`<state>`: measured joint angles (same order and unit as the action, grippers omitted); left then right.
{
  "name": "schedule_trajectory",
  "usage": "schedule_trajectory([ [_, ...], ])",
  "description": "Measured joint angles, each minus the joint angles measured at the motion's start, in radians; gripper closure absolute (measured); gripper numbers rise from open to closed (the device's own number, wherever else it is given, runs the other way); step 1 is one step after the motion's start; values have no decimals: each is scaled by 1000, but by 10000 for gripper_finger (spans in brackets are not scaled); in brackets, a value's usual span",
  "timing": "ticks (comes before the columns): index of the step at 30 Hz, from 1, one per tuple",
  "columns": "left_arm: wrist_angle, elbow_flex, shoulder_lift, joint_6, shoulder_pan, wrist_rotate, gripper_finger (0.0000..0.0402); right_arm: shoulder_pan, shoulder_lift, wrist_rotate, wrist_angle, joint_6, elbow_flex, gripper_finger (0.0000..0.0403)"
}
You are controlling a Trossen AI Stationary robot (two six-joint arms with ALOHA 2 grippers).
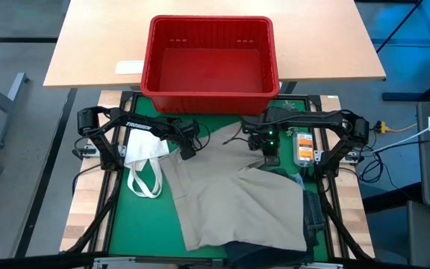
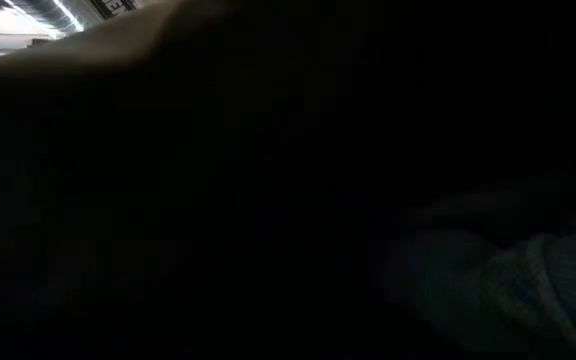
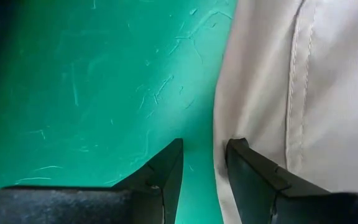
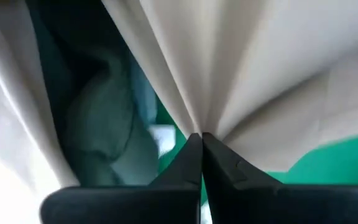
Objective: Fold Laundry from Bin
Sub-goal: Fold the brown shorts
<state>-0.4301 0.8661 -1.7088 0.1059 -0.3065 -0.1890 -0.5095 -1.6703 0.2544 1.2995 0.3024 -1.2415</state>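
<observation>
A khaki-beige garment (image 1: 230, 202) lies spread on the green mat (image 1: 136, 217) in front of the red bin (image 1: 209, 96), which looks empty. My right gripper (image 1: 269, 155) is shut on the garment's far right part (image 4: 201, 135). My left gripper (image 1: 188, 148) is open, low at the garment's far left edge (image 3: 229, 93). One finger (image 3: 166, 168) stands over bare mat and the other (image 3: 247, 168) at the cloth's edge. A dark garment (image 1: 263, 250) shows under the khaki one at the near edge. The low view is dark, covered by cloth. My left gripper: I cannot tell whether its finger at the khaki edge (image 3: 225, 149) touches the cloth. My right gripper pinches a gathered bunch of the khaki cloth (image 4: 197, 121) between its two fingertips. Folds fan out from the pinch, drawn taut and raised off the mat; several layers show.
A small white tote bag (image 1: 144, 153) with loop handles lies on the mat left of the left gripper. The bin stands on a wooden table (image 1: 95, 52) beyond the mat. An orange device (image 1: 303, 146) sits by the right arm. Dark cloth (image 1: 312, 213) lies at the khaki's right.
</observation>
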Motion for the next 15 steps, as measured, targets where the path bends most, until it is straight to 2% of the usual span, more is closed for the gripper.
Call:
schedule_trajectory([
  [2, 0, 0, 0, 0, 0, 0, 282, 0, 0, -1, 20, -29, 0, 396],
  [7, -2, 0, 0, 0, 0, 0, 282, 0, 0, -8, 25, -97, 0, 364],
  [15, -14, 0, -1, -4, 0, -11, 283, 0, 0, -23, 30, -167, 0, 268],
])
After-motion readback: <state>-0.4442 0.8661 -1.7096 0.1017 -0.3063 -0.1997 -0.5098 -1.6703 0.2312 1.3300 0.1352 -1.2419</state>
